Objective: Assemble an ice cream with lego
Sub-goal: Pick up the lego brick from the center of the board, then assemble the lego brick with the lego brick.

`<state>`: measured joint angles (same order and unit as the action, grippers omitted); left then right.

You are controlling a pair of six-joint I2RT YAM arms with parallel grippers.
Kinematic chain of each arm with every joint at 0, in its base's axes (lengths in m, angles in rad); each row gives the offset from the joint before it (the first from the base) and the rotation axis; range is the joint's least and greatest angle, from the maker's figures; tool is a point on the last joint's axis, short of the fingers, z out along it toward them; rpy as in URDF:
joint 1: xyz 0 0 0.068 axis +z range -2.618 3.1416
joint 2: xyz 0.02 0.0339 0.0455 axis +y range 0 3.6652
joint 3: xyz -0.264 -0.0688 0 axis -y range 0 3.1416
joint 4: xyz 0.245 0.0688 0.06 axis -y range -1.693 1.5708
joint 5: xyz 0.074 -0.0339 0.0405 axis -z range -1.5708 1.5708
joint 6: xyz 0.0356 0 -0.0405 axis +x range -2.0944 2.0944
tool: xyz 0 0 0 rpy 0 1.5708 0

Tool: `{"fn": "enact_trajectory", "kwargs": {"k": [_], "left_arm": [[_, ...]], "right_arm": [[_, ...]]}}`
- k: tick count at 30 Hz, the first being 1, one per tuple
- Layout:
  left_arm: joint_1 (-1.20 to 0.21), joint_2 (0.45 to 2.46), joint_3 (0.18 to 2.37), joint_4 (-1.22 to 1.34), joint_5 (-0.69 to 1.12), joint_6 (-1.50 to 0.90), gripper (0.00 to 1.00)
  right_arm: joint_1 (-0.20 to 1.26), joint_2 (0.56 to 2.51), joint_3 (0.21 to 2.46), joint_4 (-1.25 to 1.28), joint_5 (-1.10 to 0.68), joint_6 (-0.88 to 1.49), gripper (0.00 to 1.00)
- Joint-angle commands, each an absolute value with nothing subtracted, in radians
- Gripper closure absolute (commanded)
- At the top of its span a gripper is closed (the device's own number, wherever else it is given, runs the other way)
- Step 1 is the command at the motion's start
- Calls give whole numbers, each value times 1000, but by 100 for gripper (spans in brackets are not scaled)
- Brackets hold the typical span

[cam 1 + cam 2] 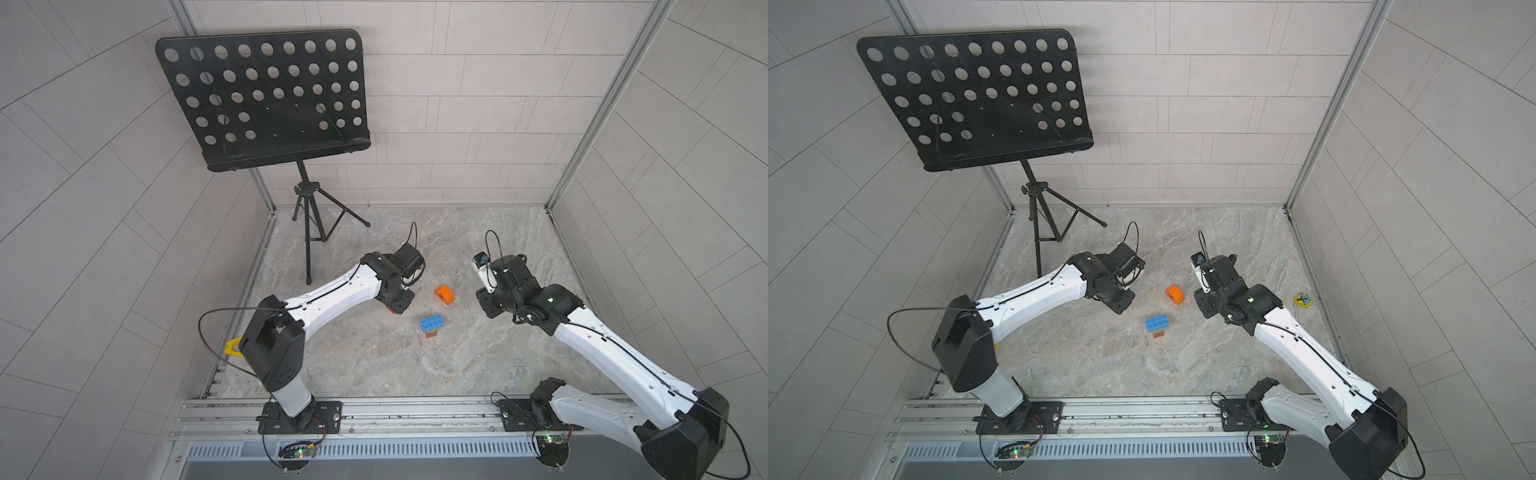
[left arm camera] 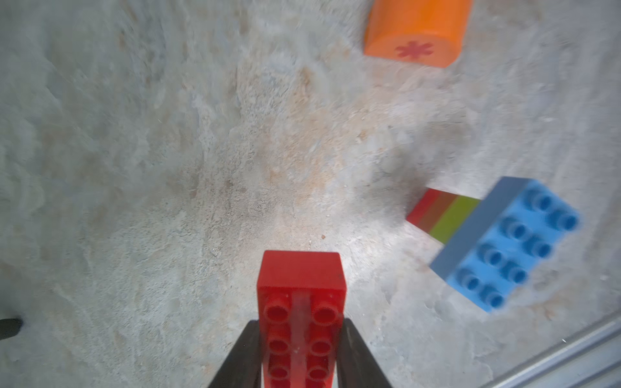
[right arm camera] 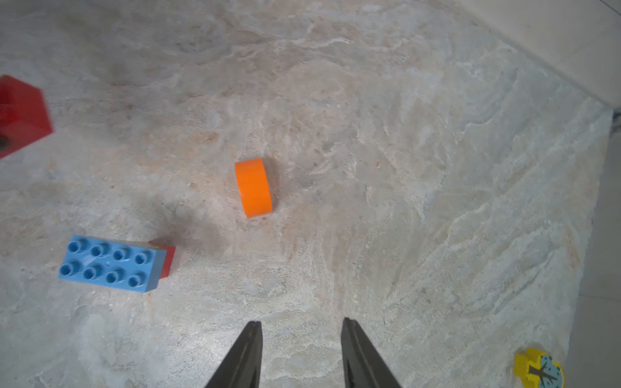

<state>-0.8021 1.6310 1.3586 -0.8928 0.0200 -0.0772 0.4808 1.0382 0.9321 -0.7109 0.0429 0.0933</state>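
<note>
My left gripper point(image 2: 300, 322) is shut on the red oblong lego brick point(image 2: 300, 302), studs facing the camera, held above the table. A blue oblong brick point(image 2: 504, 245) tops a narrow stem point(image 2: 443, 213) of lime green, brown-orange and red; this stack point(image 1: 432, 323) stands mid-table, to the right of the left gripper point(image 1: 395, 306). The orange half-round brick point(image 1: 444, 295) with a red asterisk point(image 2: 414, 50) lies on its side between the arms. My right gripper point(image 3: 301, 320) hangs open and empty, near the orange half-round point(image 3: 253, 188).
A black music stand point(image 1: 266, 99) on a tripod point(image 1: 308, 232) stands at the back left. A yellow triangular frame point(image 1: 234, 348) lies behind the left arm. A small yellow object with a blue mark point(image 1: 1304, 300) sits by the right wall. A metal rail point(image 1: 395, 415) runs along the front.
</note>
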Motion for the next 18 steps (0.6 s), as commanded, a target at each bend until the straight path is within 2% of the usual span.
{"fn": "enact_trajectory", "kwargs": {"k": [1, 8, 18], "left_arm": [[-875, 1612, 1419, -965, 5, -22, 72], [-1009, 1681, 1516, -1035, -18, 84, 72], [-1051, 1759, 1544, -1005, -5, 162, 72]], "right_arm": [[420, 1011, 906, -685, -14, 170, 55], [326, 1011, 873, -635, -7, 365, 54], [293, 1066, 845, -614, 8, 405, 54]]}}
